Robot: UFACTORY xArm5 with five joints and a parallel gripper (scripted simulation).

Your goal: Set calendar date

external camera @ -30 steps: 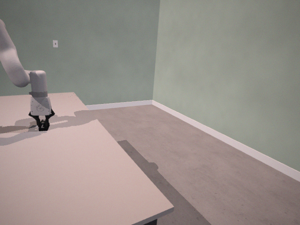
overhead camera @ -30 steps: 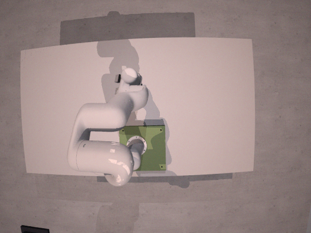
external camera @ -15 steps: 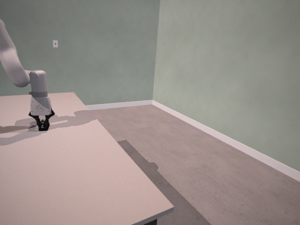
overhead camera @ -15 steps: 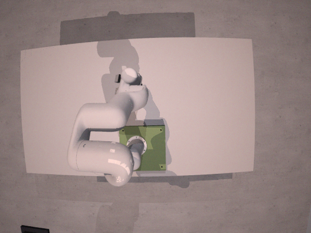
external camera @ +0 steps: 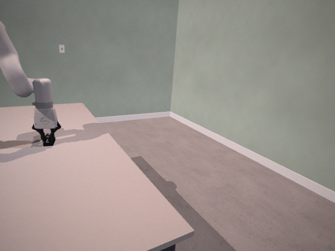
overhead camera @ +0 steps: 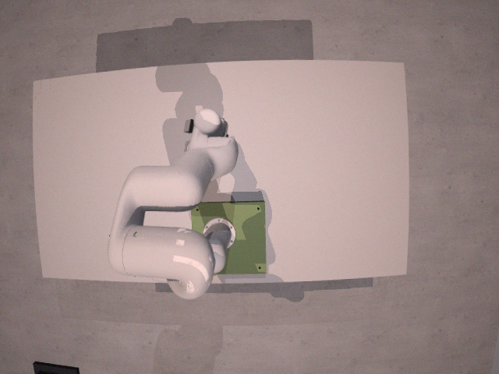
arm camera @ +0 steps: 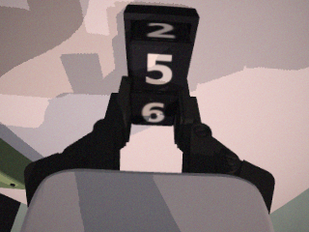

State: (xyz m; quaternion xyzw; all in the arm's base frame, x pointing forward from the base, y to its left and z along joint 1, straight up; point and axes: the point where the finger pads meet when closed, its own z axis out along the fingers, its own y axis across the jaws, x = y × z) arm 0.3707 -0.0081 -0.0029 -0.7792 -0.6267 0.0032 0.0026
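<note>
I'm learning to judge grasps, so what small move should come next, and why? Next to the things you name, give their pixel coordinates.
Probably a slight, slow straight lift to test the grip: the gripper (external camera: 48, 136) (arm camera: 154, 92) is closed on the black numbered block (external camera: 49, 140) (arm camera: 158, 69), a finger against each side, low over the table (overhead camera: 322, 160) (external camera: 81, 189).
</note>
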